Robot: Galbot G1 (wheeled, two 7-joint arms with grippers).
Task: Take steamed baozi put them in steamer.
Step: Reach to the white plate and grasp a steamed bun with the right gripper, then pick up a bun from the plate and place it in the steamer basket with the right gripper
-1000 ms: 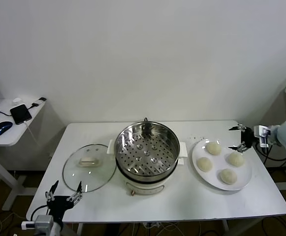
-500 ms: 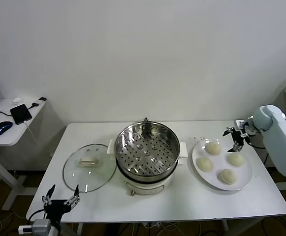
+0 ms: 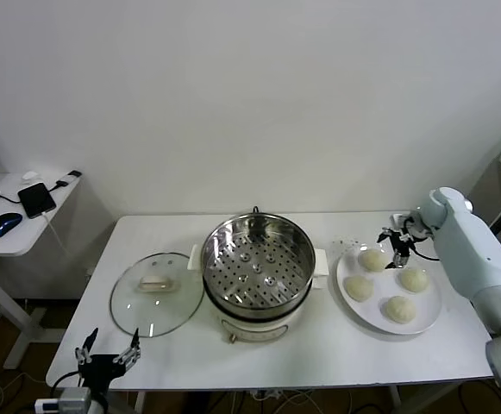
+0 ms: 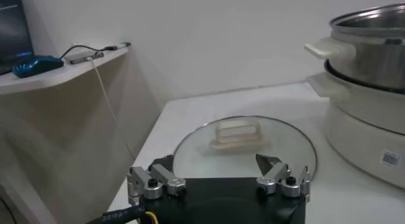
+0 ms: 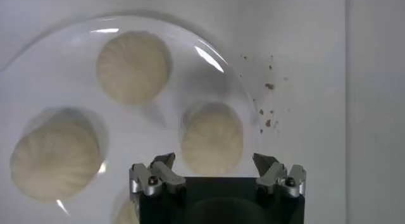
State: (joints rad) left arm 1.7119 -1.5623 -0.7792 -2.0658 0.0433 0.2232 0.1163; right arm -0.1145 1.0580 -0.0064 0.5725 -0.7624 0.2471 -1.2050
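While our left gripper (image 3: 108, 356) is waiting spread wide above the table's near edge by the glass lid (image 3: 156, 293), our right gripper (image 3: 394, 244) is hovering with fingers released, grasping nothing, over the far steamed baozi (image 3: 373, 259). All four are sitting on the white plate (image 3: 428, 321), beside the steamer (image 3: 257, 264).

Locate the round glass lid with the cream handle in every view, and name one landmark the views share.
Head view: round glass lid with cream handle lies flat on the white table, left of the shiny steel steamer.
Left wrist view: lid just beyond the open left gripper.
Right wrist view: not visible.
Shared landmark: the steamer, beside the lid.
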